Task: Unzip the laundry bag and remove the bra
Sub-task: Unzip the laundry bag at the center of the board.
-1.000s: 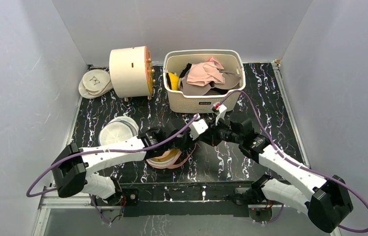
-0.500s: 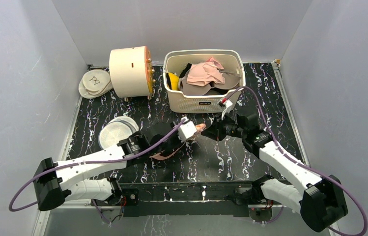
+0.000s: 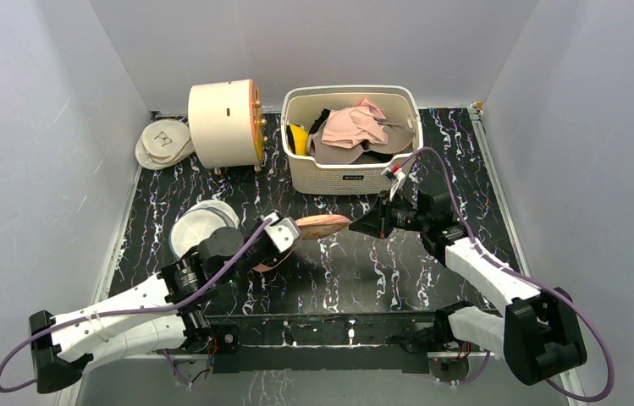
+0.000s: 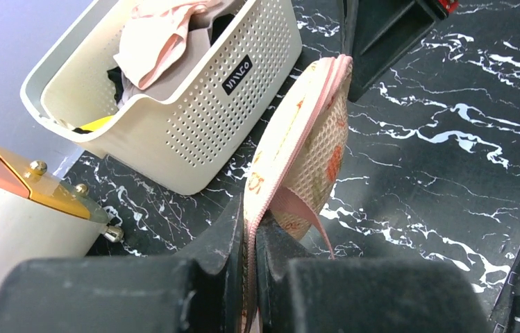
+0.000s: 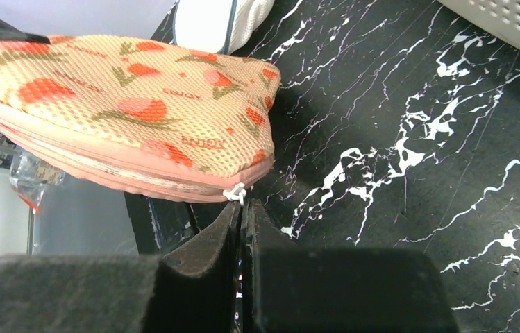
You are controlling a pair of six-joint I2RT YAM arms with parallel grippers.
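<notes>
Laundry bag (image 3: 322, 226), seemingly aloft, edges between left gripper (image 4: 248, 222) and right gripper (image 5: 243, 208)

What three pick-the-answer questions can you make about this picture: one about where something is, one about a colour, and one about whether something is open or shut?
1. Where is the laundry bag?
A) on the floor
B) held up between both end effectors
C) inside a drawer

2. What colour is its trim?
A) pink
B) blue
C) black

3. How is the left end effector?
A) wide open
B) out of sight
C) shut on the bag's edge

Answers:
1 B: one end is in the left one, and the zip pull is at the right end effector.
2 A: pink edging runs along the zip.
3 C: its fingers pinch the bag's edge.
</notes>
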